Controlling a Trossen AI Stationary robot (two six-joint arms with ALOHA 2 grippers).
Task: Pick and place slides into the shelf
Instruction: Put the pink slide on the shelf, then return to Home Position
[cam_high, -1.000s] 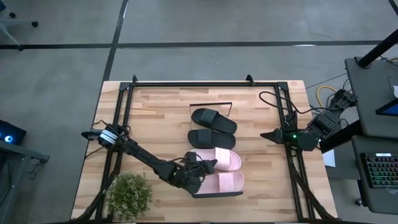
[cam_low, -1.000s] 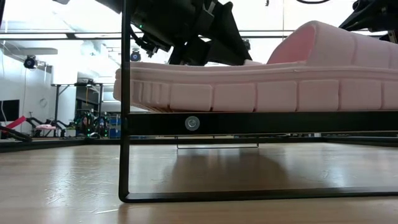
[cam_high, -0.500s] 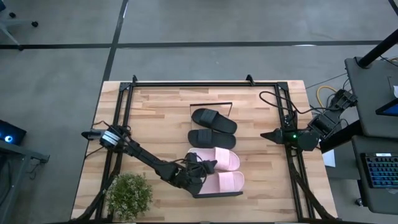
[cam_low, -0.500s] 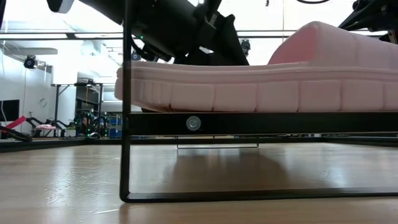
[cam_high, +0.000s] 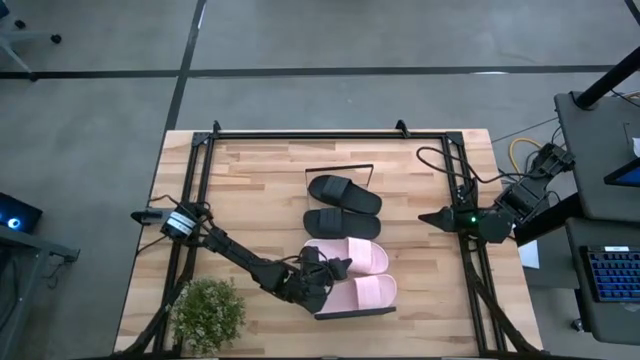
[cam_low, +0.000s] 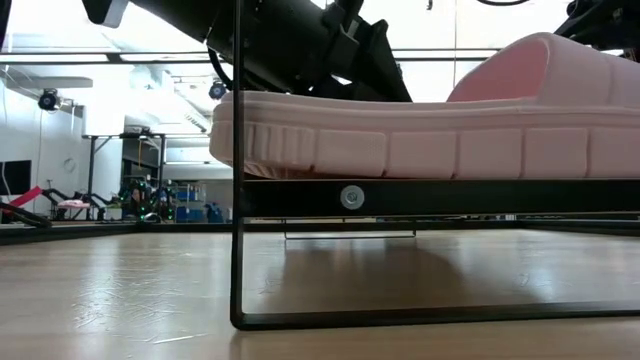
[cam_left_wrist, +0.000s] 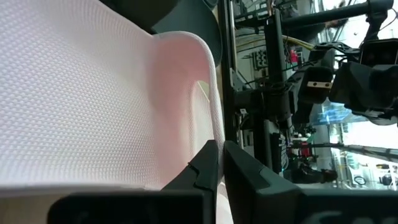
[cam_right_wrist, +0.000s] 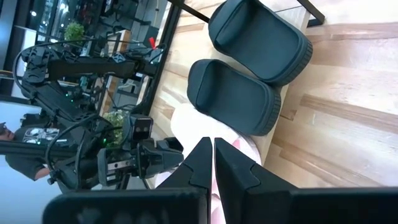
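Four slides lie side by side on the shelf (cam_high: 355, 313), whose black wire ends show at the near and far sides. The two black slides (cam_high: 345, 190) (cam_high: 345, 223) are farther off. The two pink ones (cam_high: 352, 257) (cam_high: 362, 292) are nearer. In the low view the near pink slide (cam_low: 430, 150) rests on the shelf's dark rail (cam_low: 350, 197). My left gripper (cam_high: 340, 268) is shut, low over the pink pair's left ends. My right gripper (cam_high: 425, 216) is shut and waits at the table's right side, clear of everything. My left gripper's shut fingers (cam_left_wrist: 208, 168) lie against the far pink slide at the edge of its strap (cam_left_wrist: 214, 118), above the footbed (cam_left_wrist: 74, 93). They come nearly level from the table's left and run along the slide. The slide lies flat on the shelf. The exact spot of touch is hidden by the fingers.
A small potted plant (cam_high: 208, 315) stands at the table's near left corner, close to my left arm. Black frame rails (cam_high: 190, 230) (cam_high: 470, 250) run along the table's left and right sides. Bare wood lies between the shelf and each rail.
The shelf's near end has slid a little toward the table's right edge, carrying the near pink slide with it. The shelf's far end has stayed where it was. My left gripper has stayed shut at the pink slides.
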